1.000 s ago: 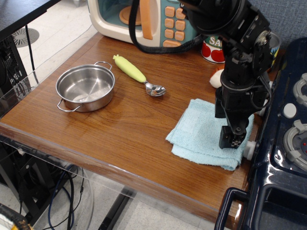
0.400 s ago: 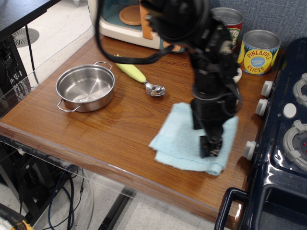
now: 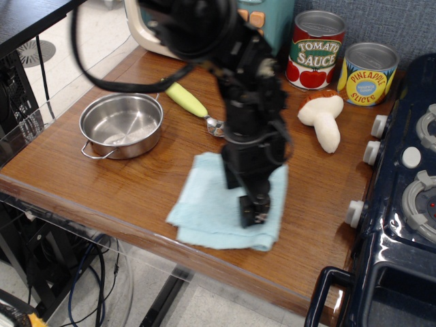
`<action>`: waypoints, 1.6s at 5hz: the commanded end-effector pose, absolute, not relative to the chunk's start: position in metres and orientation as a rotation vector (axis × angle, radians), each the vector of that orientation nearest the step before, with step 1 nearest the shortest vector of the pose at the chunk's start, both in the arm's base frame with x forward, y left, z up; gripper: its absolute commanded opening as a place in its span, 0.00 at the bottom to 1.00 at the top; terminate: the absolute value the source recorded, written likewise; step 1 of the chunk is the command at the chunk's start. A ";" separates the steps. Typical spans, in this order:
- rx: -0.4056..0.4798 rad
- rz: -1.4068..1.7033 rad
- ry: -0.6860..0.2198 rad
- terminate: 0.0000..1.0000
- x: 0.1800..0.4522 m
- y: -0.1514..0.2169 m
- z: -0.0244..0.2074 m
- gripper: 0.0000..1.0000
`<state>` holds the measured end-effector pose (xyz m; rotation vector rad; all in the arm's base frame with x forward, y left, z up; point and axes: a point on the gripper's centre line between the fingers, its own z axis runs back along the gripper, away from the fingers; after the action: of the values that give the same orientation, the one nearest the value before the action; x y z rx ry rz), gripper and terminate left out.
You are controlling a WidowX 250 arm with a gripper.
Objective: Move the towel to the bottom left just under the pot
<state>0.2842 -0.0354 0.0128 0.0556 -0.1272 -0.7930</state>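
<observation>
Pressing down near the right edge of the towel (image 3: 211,208), your gripper (image 3: 253,210) sat tip-first on the cloth; from this view you could not tell whether its fingers were parted or pinching a fold. The towel spread out leftward from under the tip, its long side running roughly toward the pot (image 3: 122,125), with its nearest corner close to the table's front edge (image 3: 102,218). The pot stood well apart, up and to the left of the towel, beside the yellow-handled spoon (image 3: 194,105). The spot you wanted, just below the pot, lay further left of the towel along that front edge, so the drag you had in hand likely needed to carry on leftward, not upward
</observation>
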 end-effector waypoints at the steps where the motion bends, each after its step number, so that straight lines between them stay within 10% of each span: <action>1: 0.082 -0.631 -0.092 0.00 0.259 0.000 0.016 1.00; 8: 0.115 -0.363 -0.095 0.00 0.280 0.088 0.021 1.00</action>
<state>0.2806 0.0872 0.0118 0.1000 -0.0719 -0.3655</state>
